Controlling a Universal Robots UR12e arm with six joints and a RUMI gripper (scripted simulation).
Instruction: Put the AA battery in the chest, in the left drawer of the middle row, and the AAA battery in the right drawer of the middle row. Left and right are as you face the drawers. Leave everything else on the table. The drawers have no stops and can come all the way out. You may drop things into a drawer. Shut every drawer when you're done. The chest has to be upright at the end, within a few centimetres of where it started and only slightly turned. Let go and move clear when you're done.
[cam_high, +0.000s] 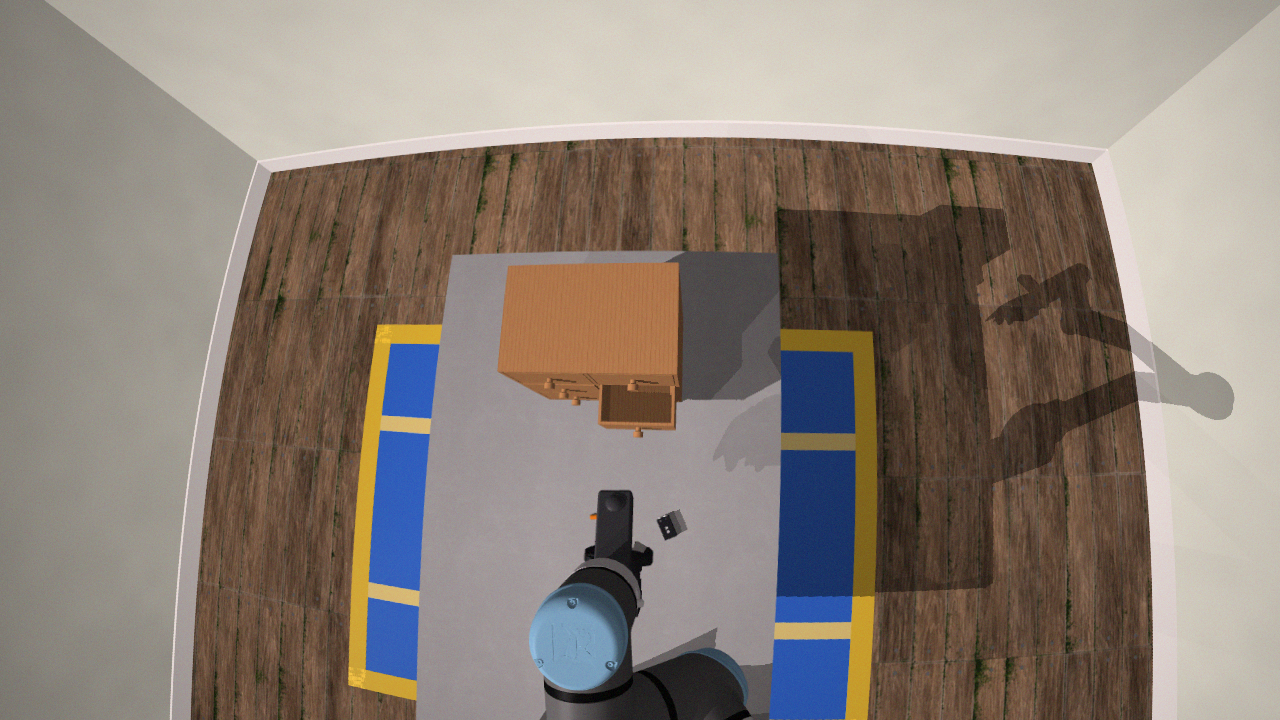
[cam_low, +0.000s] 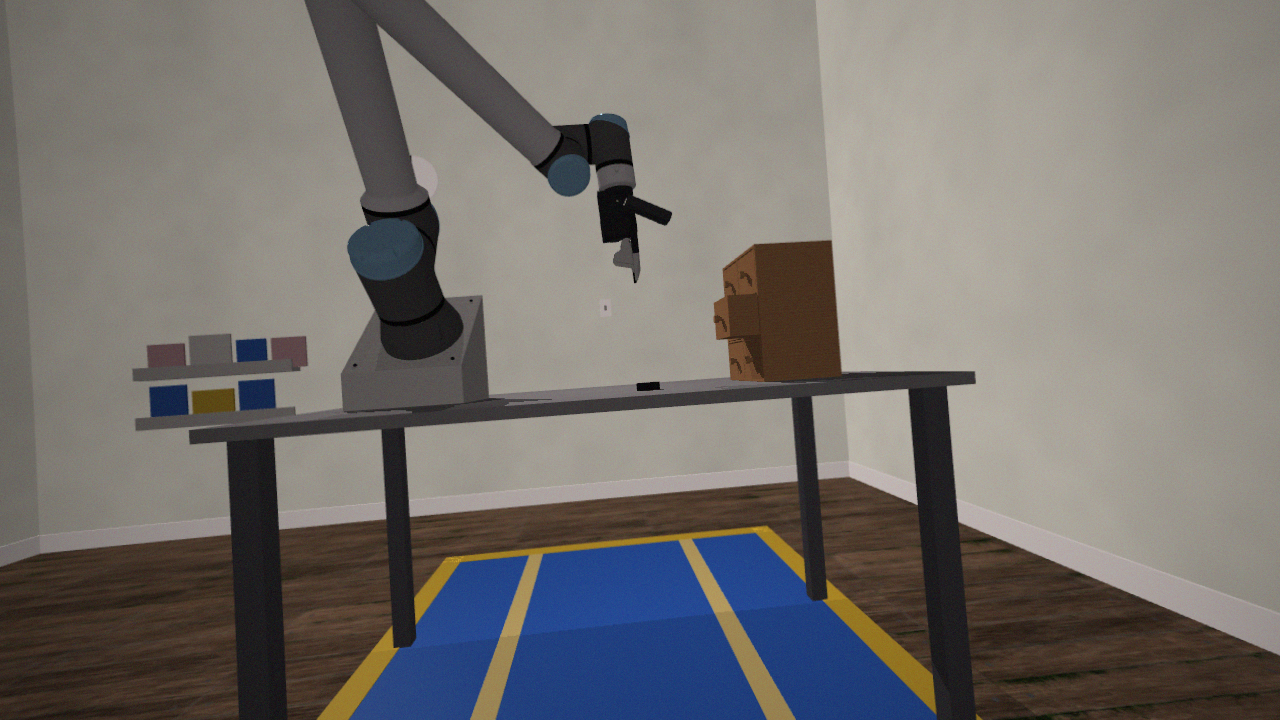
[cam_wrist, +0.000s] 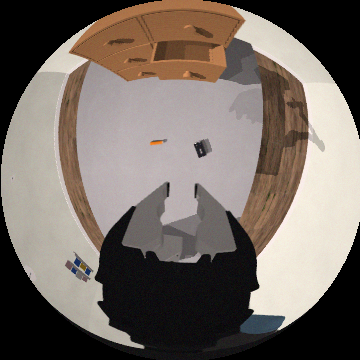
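The wooden chest (cam_high: 590, 317) (cam_low: 799, 313) stands upright at the table's far end. Its right middle drawer (cam_high: 617, 425) (cam_low: 741, 316) (cam_wrist: 172, 70) is pulled out, and no battery shows in the visible part of its inside. The left middle drawer (cam_wrist: 122, 59) is shut. One orange battery (cam_high: 592, 516) (cam_wrist: 157, 142) lies on the table, partly hidden by the gripper in the top view; its size is not clear. I see no second battery. My gripper (cam_low: 635, 279) (cam_wrist: 182, 183) is partly open and empty, pointing down high above the table, on the robot's side of the battery.
A small black block (cam_high: 665, 526) (cam_low: 648, 386) (cam_wrist: 200, 149) with light marks lies on the table (cam_high: 501, 465) to the right of the orange battery. The other chest drawers look shut. Shelves with coloured boxes (cam_low: 213, 400) stand beyond the robot's base.
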